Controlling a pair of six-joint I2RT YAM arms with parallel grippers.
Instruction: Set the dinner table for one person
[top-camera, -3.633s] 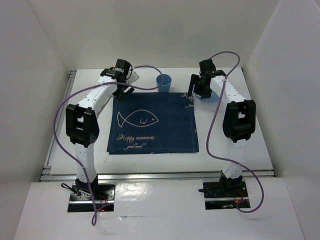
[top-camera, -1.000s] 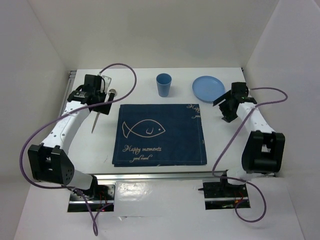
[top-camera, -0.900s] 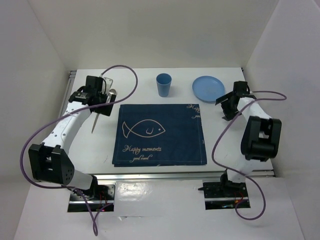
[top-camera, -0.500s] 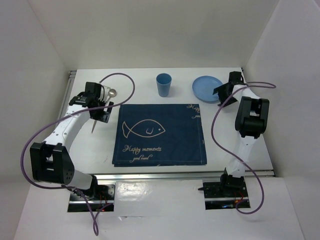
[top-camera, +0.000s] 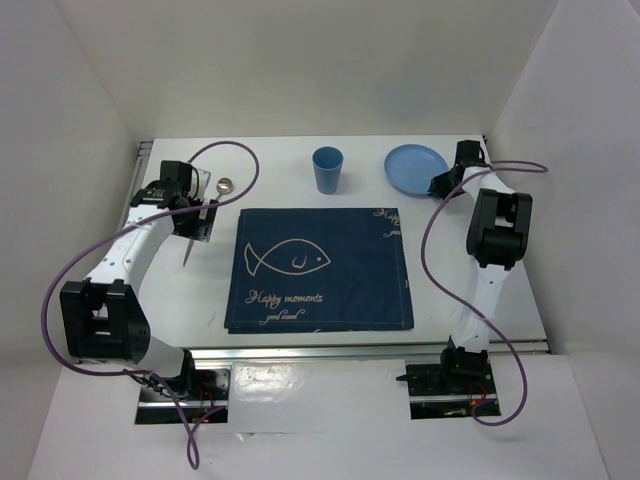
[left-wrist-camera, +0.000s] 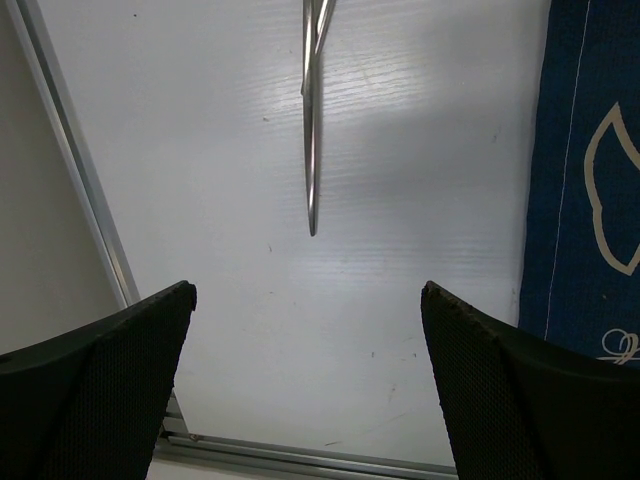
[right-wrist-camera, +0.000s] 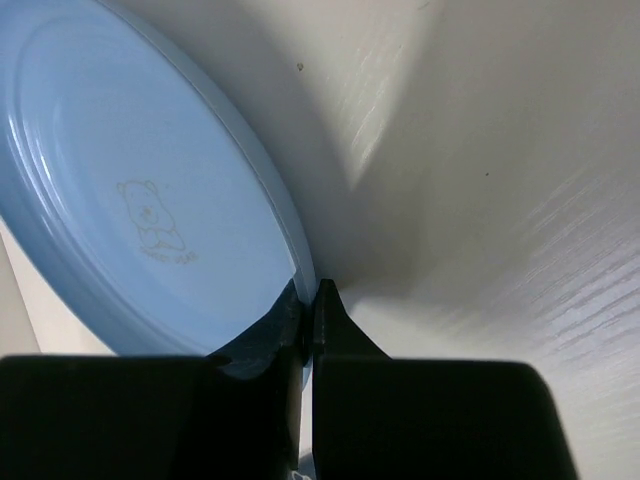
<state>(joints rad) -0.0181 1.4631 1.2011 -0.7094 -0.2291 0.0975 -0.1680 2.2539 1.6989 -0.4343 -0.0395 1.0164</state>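
The right gripper (right-wrist-camera: 308, 297) has now pinched the blue plate (right-wrist-camera: 150, 200) by its rim, ready for lifting; the left gripper (left-wrist-camera: 308, 292) gapes empty.

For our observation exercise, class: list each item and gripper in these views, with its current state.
Round light-blue plate: gripped at its rim.
Right gripper: shut on that rim.
Left gripper: open, empty.
Slim metal utensil: lying flat on the white tabletop.
Blue plastic cup: upright.
Dark blue fish-print cloth placemat: spread flat.
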